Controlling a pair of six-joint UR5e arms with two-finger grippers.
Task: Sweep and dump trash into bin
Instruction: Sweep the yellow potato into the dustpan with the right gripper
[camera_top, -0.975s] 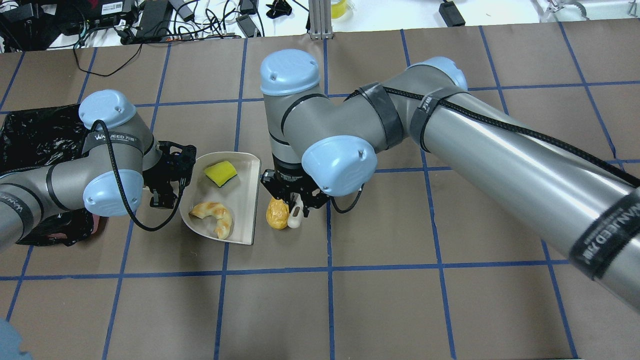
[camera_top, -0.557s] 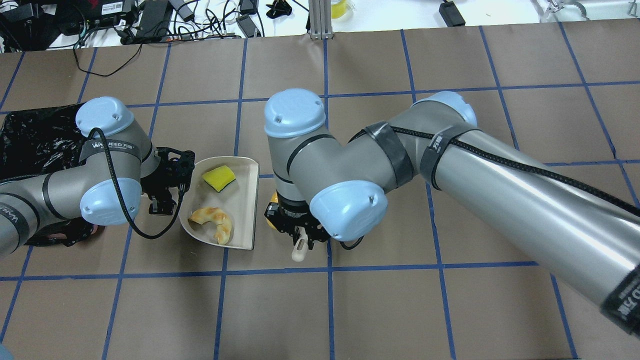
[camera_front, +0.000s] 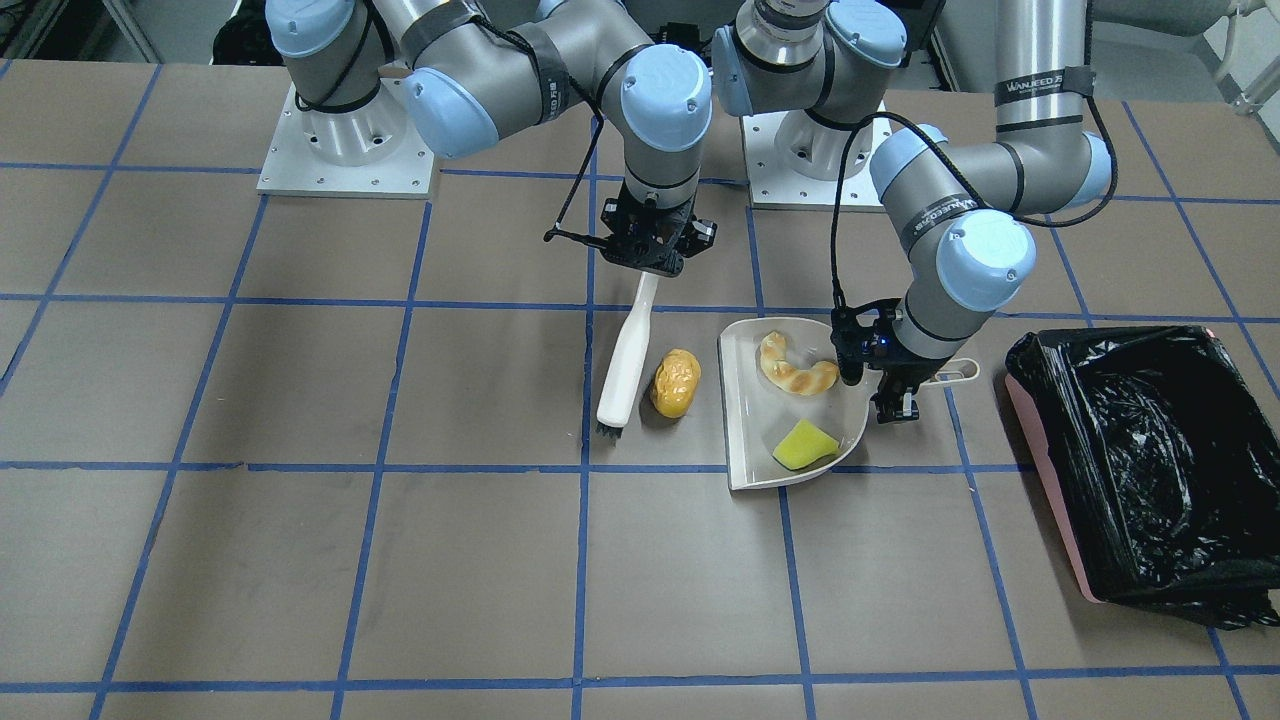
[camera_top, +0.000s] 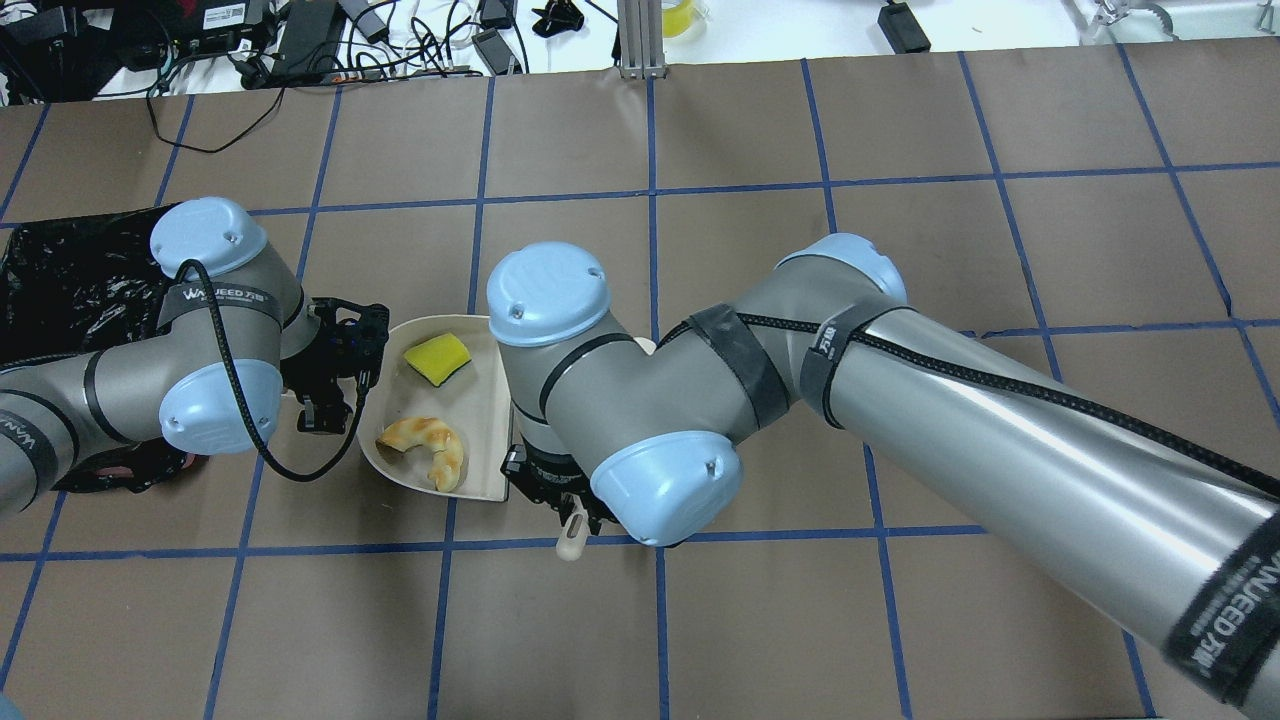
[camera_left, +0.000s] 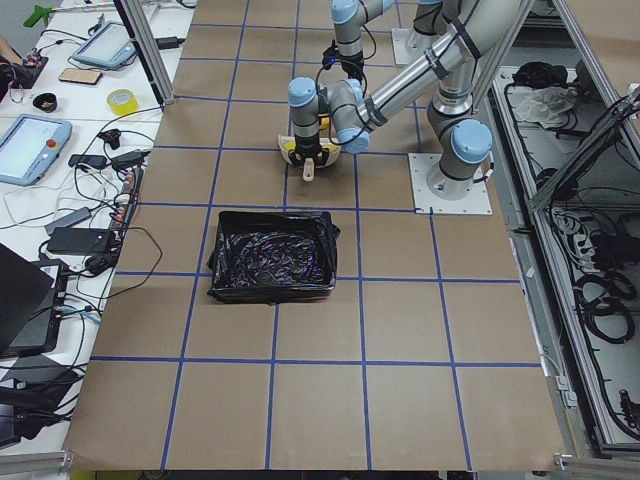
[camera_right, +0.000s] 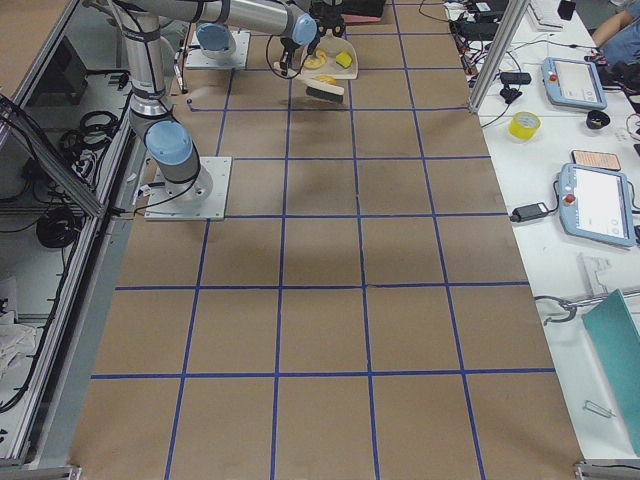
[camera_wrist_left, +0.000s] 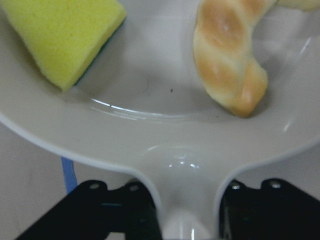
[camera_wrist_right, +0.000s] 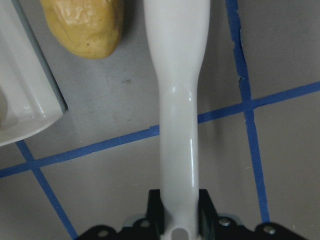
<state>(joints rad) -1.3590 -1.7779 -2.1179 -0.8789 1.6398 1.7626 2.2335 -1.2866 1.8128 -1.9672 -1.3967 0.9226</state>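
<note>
1. A robotics lab: robot arms (camera_front: 500, 70) are bolted on metal plates (camera_front: 290, 175) to a table (camera_front: 200, 580) gridded with blue tape (camera_front: 380, 468).
2. Side benches (camera_right: 540, 260) hold control tablets (camera_right: 598, 205), cables (camera_left: 120, 195) and power bricks (camera_top: 305, 40).

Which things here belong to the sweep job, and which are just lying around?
Job: brush, potato, croissant, sponge, dustpan, bin.
Lying about, off the mat: tape roll, tablet, adapter.

One camera looks down from behind the robot. Another faces it across the desk (camera_front: 200, 400). Two watch from far away at the desk's ends. Two sit very close, on the wrists. All six show the dustpan (camera_front: 745, 400).
</note>
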